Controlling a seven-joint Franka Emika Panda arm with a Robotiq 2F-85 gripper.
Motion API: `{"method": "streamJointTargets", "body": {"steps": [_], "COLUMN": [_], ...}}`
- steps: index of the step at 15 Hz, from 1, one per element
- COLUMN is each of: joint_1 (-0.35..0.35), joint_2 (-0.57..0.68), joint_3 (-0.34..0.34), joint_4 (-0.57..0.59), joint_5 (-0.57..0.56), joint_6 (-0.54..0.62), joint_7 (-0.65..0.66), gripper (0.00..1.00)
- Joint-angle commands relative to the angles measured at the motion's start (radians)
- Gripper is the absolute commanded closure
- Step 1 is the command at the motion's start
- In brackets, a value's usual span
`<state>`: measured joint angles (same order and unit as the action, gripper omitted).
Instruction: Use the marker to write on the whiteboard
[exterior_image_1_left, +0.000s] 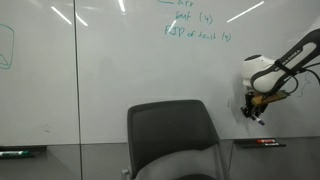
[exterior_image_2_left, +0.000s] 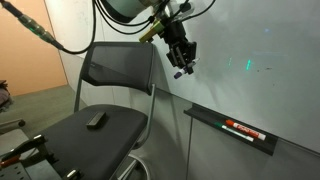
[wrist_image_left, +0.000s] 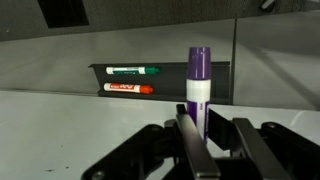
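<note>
The whiteboard (exterior_image_1_left: 120, 70) is a wide glossy white wall board with a vertical seam, green handwriting (exterior_image_1_left: 196, 25) near the top and a green sketch at its left edge. It also shows in an exterior view (exterior_image_2_left: 265, 60). My gripper (exterior_image_1_left: 256, 108) (exterior_image_2_left: 183, 58) hangs close in front of the board's lower part, above the tray. It is shut on a purple-capped marker (wrist_image_left: 198, 85) with a white barrel, which stands up between the fingers (wrist_image_left: 205, 135) in the wrist view. Whether the marker touches the board cannot be told.
A dark marker tray (exterior_image_2_left: 235, 128) (wrist_image_left: 160, 80) under the board holds a green marker (wrist_image_left: 133, 71) and a red marker (wrist_image_left: 128, 88) (exterior_image_2_left: 243, 129). A grey chair (exterior_image_1_left: 170, 140) (exterior_image_2_left: 100, 125) stands before the board with a small black object (exterior_image_2_left: 97, 120) on its seat.
</note>
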<state>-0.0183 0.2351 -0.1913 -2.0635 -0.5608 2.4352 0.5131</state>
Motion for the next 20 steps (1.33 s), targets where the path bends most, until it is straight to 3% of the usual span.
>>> {"method": "streamJointTargets", "body": {"steps": [1, 12, 20], "joint_1": [0.002, 0.035, 0.037], "joint_2": [0.023, 0.026, -0.068], "joint_3": [-0.009, -0.045, -0.037], "joint_4": [0.015, 0.036, -0.003], "joint_5": [-0.009, -0.053, -0.207], "joint_6": [0.071, 0.118, 0.047], "joint_7": [0.02, 0.075, 0.189], "gripper": [0.84, 0.83, 0.84]}}
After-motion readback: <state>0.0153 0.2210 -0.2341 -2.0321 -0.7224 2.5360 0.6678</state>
